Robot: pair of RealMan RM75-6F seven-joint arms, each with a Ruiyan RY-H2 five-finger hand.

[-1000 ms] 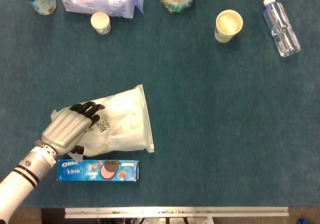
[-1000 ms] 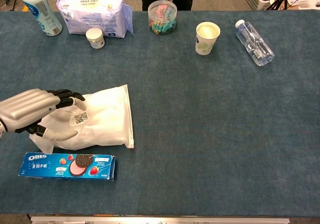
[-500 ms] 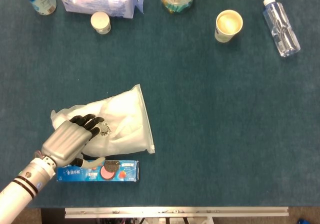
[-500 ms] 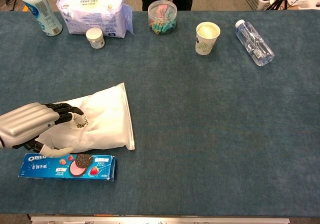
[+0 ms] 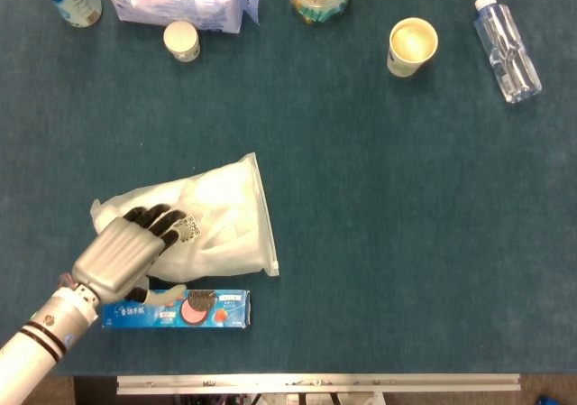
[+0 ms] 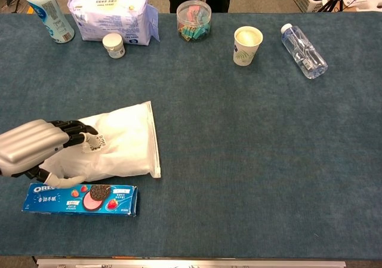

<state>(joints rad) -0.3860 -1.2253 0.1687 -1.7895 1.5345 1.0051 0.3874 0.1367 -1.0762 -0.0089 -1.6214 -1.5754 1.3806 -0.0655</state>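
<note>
Resting on the blue felt worktop (image 5: 406, 207), the white translucent zip-seal plastic pouch (image 5: 221, 220) lies flat, not lifted, just above the blue Oreo biscuit box (image 5: 176, 308). By the look of it, the work on the pouch is only at the grasping stage. The left robot hand (image 5: 126, 250) lies on the pouch's left end, dark fingers (image 6: 74, 131) curled onto the film beside its printed code label; whether it truly pinches the film I cannot tell.
</note>
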